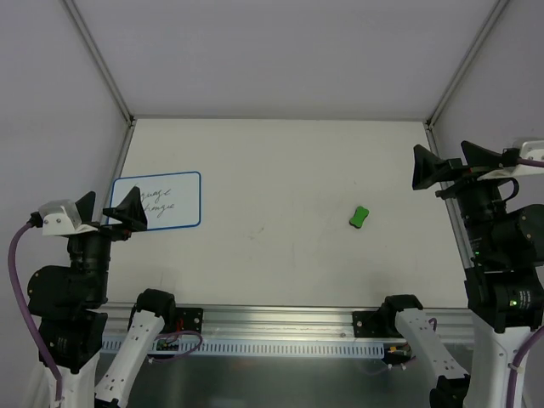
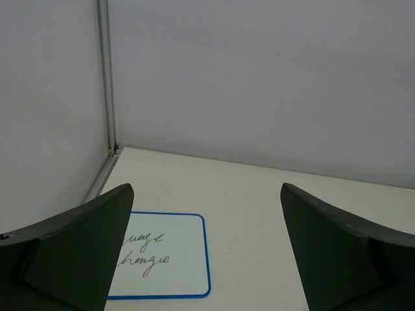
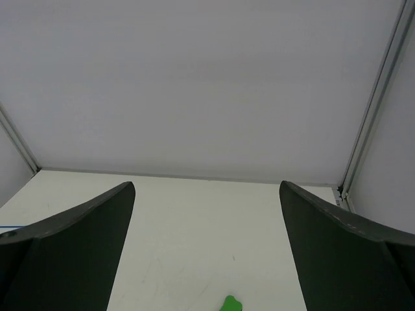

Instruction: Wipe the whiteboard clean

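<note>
Black wedge fingers (image 2: 71, 253), white links (image 1: 127, 357), purple cables (image 1: 11, 259)

Small green eraser (image 1: 360, 218) on the white table (image 1: 280, 170), right of centre

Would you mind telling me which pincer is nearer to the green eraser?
Right. The right pincer hangs open to the right of and high above the green eraser; the left pincer, also open, sits far across the table, by the whiteboard.

Whiteboard (image 1: 170, 202) bearing handwriting
Small, white and rectangular, with a thin blue border and rounded corners, it lies flat at the left side of the counter (image 1: 280, 170), two lines of dark scribble across it.
</note>
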Motion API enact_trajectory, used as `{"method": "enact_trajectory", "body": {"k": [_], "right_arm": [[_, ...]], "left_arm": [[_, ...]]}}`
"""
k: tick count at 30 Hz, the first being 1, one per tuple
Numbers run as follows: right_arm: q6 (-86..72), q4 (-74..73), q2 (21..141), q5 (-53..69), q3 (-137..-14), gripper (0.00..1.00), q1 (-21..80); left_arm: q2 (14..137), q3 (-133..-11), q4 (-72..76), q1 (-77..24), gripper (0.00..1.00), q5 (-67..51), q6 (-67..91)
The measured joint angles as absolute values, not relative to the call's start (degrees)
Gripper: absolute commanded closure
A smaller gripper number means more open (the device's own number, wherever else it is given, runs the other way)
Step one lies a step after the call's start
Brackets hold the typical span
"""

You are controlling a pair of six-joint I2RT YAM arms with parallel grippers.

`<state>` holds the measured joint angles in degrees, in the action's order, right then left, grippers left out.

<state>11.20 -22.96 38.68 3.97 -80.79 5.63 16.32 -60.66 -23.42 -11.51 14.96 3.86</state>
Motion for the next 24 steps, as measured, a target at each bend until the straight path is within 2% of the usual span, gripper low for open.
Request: {"method": "enact_trajectory", "body": {"k": [6, 10, 24], "right_arm": [[8.7, -22.5, 38.7, 3.9, -78.3, 0.01, 5.6], [5.3, -22.3, 39.2, 7.2, -74.1, 0.01, 5.7], [-5.4, -23.0, 47.1, 9.8, -53.1, 0.01, 5.7]], "left_arm": [[17.1, -58.4, -23.4, -11.5, 0.01, 14.4, 5.0], [21.7, -56.2, -23.5, -11.5, 0.01, 12.6, 7.2], [57.3, -54.8, -24.0, -11.5, 0.01, 5.4, 18.8]]}}
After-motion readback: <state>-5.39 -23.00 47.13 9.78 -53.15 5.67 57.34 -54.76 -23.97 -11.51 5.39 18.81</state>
